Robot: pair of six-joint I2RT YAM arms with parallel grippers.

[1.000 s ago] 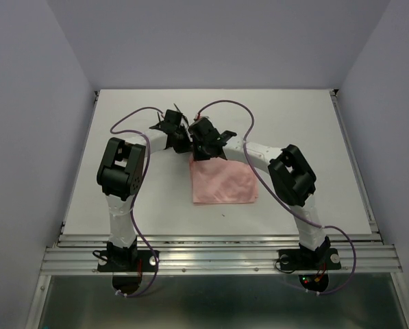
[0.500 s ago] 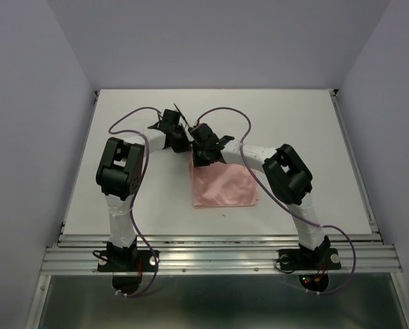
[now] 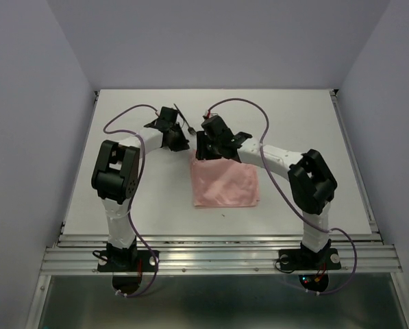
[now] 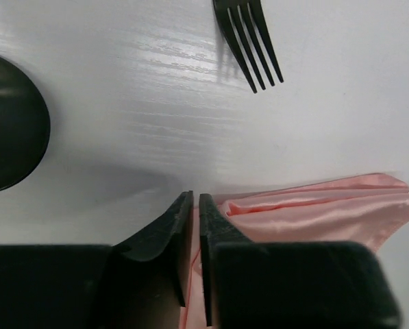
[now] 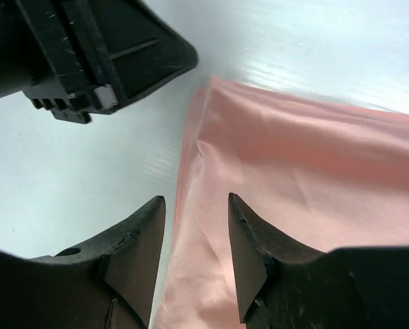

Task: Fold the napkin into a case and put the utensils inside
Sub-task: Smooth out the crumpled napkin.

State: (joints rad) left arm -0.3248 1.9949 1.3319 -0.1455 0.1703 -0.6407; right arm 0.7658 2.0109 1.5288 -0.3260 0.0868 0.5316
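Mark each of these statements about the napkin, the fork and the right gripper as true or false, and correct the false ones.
1. The napkin lies flat on the table. True.
2. The right gripper is clamped shut on the napkin. False: its jaws stand open over the napkin's edge, with nothing between them.
3. The fork lies on bare table, apart from the napkin. True.
4. The right gripper is at the napkin's near edge, by the arm bases. False: it is at the napkin's far left corner.
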